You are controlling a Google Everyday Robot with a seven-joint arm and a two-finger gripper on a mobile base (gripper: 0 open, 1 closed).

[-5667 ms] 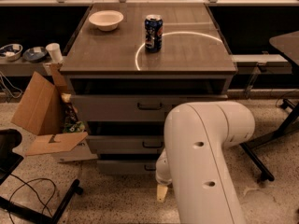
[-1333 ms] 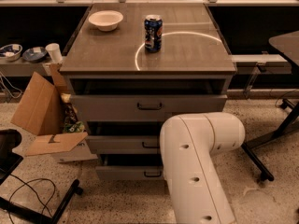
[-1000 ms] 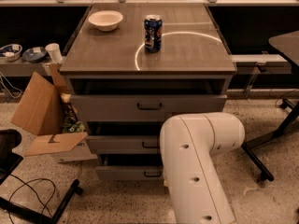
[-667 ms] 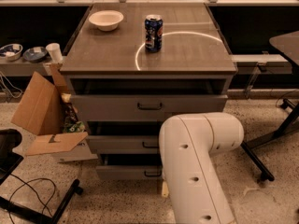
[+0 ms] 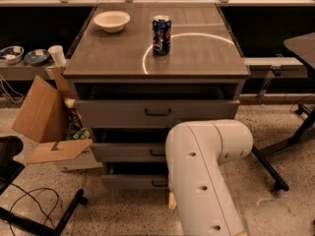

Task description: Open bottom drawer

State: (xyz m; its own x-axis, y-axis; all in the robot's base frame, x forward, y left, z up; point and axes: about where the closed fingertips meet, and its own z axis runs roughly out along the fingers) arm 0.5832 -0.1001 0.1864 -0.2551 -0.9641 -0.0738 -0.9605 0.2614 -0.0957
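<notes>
The grey cabinet has three drawers. The bottom drawer is the lowest and shortest front, with a small dark bar handle at the edge of my arm. It stands slightly out, with a dark gap above it. My white arm covers the right half of the lower two drawers. My gripper shows only as a small tan tip beside the arm, just below and right of the bottom drawer's handle. The rest of it is hidden behind the arm.
A blue soda can and a white bowl stand on the cabinet top. An open cardboard box sits to the left of the drawers. Black chair legs and cables lie at the lower left. A table leg is on the right.
Since the earliest frame my arm has shifted left and lower over the drawers, and the bottom drawer front looks slightly farther out. Over the last second almost nothing moved.
</notes>
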